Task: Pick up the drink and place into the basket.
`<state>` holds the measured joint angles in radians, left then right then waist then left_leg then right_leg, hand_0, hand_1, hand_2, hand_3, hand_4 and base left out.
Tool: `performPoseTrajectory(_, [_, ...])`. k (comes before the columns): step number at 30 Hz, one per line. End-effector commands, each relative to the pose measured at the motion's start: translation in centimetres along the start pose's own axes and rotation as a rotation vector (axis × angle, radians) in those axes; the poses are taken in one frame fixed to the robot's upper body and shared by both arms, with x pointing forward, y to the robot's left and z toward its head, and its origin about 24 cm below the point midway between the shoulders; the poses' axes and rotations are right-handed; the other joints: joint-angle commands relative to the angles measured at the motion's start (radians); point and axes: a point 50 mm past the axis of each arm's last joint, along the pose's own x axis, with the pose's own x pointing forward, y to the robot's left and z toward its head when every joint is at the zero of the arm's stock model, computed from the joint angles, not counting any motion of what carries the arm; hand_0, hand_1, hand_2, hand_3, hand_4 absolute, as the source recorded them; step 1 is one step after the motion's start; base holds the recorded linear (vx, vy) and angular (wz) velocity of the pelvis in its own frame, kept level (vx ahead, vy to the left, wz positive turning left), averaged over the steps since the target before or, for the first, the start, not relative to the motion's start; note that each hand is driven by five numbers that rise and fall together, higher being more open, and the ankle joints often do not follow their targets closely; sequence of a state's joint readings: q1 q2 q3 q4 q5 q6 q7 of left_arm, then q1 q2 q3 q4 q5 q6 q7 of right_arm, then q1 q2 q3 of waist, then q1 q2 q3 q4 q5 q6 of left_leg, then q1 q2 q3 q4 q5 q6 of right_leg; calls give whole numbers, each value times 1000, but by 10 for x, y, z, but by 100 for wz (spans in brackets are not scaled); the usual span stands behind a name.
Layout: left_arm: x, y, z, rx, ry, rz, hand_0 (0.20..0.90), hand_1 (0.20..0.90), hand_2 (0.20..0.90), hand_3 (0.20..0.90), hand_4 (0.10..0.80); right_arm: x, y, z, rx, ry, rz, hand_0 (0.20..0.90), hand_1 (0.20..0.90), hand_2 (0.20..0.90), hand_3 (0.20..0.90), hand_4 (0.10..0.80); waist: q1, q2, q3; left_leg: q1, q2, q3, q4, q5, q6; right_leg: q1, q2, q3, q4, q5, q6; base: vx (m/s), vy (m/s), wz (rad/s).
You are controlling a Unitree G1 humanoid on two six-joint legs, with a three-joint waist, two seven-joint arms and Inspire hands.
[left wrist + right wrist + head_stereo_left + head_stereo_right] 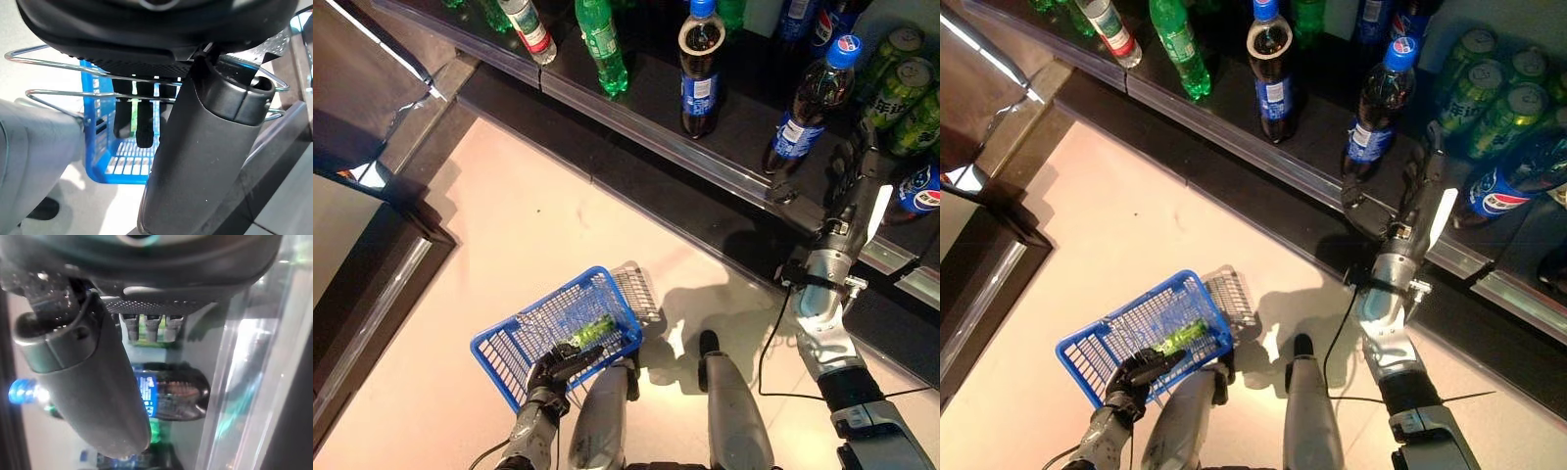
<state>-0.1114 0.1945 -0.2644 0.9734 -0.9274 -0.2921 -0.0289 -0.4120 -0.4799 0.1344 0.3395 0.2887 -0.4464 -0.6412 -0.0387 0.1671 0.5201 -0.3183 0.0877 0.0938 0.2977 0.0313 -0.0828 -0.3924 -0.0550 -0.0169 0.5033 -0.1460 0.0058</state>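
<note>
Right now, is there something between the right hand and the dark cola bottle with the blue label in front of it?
Nothing visible. The right hand reaches over the shelf edge with straight fingers beside the dark cola bottle with the blue label; the gap between them looks free.

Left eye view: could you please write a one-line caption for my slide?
Left hand holds the blue basket with a green drink inside; right hand reaches toward cola bottles on the shelf.

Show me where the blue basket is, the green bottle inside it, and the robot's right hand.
blue basket point(501, 369): left eye view, on its near-left rim.
green bottle point(592, 331): left eye view, on its body, lying in the basket.
right hand point(1424, 181): right eye view, on its back, at the shelf.
</note>
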Motion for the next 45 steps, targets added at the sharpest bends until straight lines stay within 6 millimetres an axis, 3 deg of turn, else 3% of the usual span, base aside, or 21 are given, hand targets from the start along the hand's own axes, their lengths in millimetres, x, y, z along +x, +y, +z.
performPoseTrajectory(1, [-12,6,-6,11,-11,-57,300,300,300,200,100,42,14,59,168,-222,33,900,900,900,900,800,19,-51,0,-123,-83,-40,128,78,22,102,-2,-65,-213,100,-18,-16,-40,1])
performPoseTrajectory(7, [-8,3,3,26,-28,-61,300,300,300,200,100,58,15,58,213,-160,22,900,900,900,900,800,33,-59,0,-133,-82,-42,108,66,27,88,-4,-68,-233,120,-11,-2,-17,0])
performPoseTrajectory(19, [3,-11,26,68,-73,-80,300,300,300,200,100,106,28,106,291,-240,-44,900,900,900,900,800,72,-68,0,-221,-82,-41,105,25,42,-19,7,-76,-222,123,-5,-44,-31,0])
performPoseTrajectory(34, [4,-11,30,88,-75,-94,300,300,300,200,100,141,16,147,242,-314,-57,900,900,900,900,800,92,-51,0,-273,-95,-39,135,-14,53,-112,-1,-98,-142,90,-14,-2,3,2])
performPoseTrajectory(35, [3,-10,30,89,-74,-94,300,300,300,200,100,142,15,148,231,-321,-57,561,561,561,505,405,93,-50,0,-272,-96,-40,133,-19,54,-115,-2,-99,-139,89,-13,8,4,6])
performPoseTrajectory(36, [3,-10,30,92,-71,-93,300,300,300,200,100,143,14,151,215,-331,-58,300,300,300,200,100,94,-50,0,-269,-97,-42,130,-22,55,-117,-3,-100,-136,89,-12,8,0,8])
performPoseTrajectory(45, [0,-5,30,84,-67,-108,300,300,300,200,100,140,12,165,205,-395,-12,300,300,300,200,100,85,-49,0,-247,-103,-38,133,-30,59,-117,-12,-97,-120,88,-13,1,14,5])
